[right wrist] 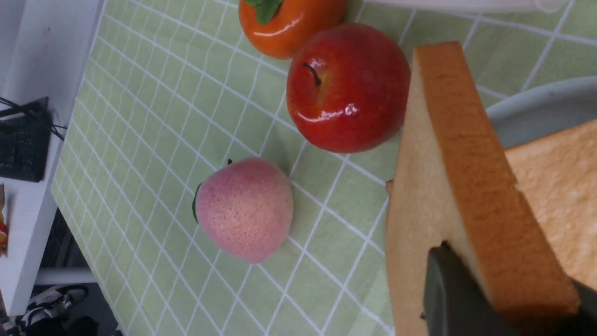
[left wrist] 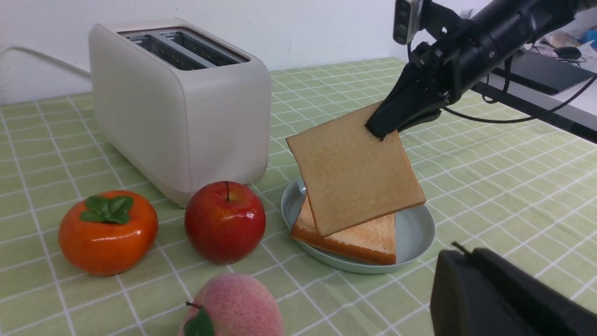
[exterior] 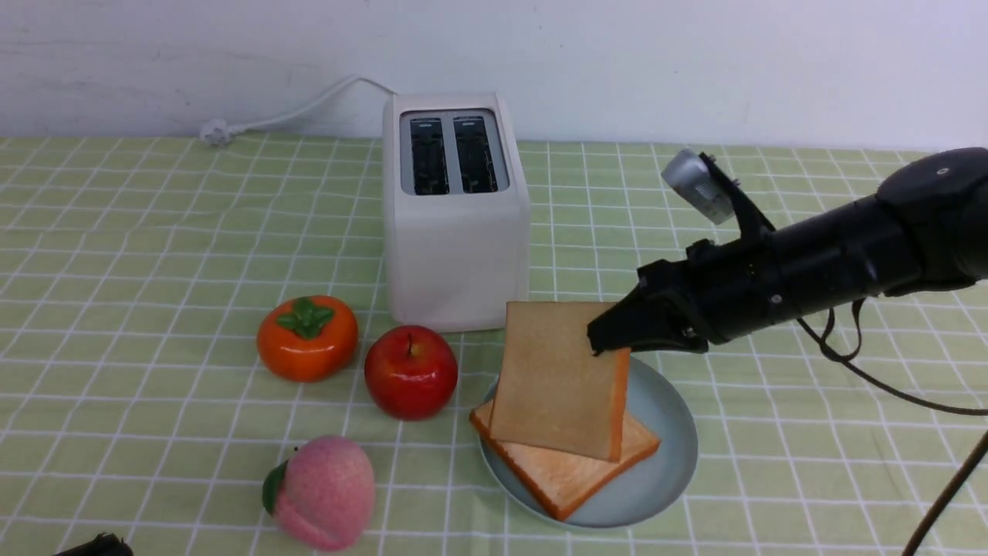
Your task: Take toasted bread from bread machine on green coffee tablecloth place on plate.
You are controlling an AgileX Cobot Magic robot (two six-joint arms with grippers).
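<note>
Nearest the robot, the left pincer [left wrist: 489, 298] showed only as a dark bulk, so I could not tell whether it was wide or narrow. A pink peach [exterior: 324, 490] lay on the green coffee tablecloth [exterior: 116, 270] that covered the tabletop. Farther in, the plate [exterior: 668, 455] held one flat slice [exterior: 575, 475] of toasted bread. Above it, the right pincer [exterior: 606, 336] was clamped on an upper corner of the second slice [exterior: 552, 378]. That slice hung steeply tilted, its broad face toward the robot; whether its lower edge touched the flat slice could not be told. To the plate's left sat a red apple [exterior: 411, 372] and an orange persimmon [exterior: 307, 338]. Behind them the bread machine [exterior: 455, 255] stood upright, both slots empty and running away from the robot. Its white cord [exterior: 309, 108] trailed along the wall.
</note>
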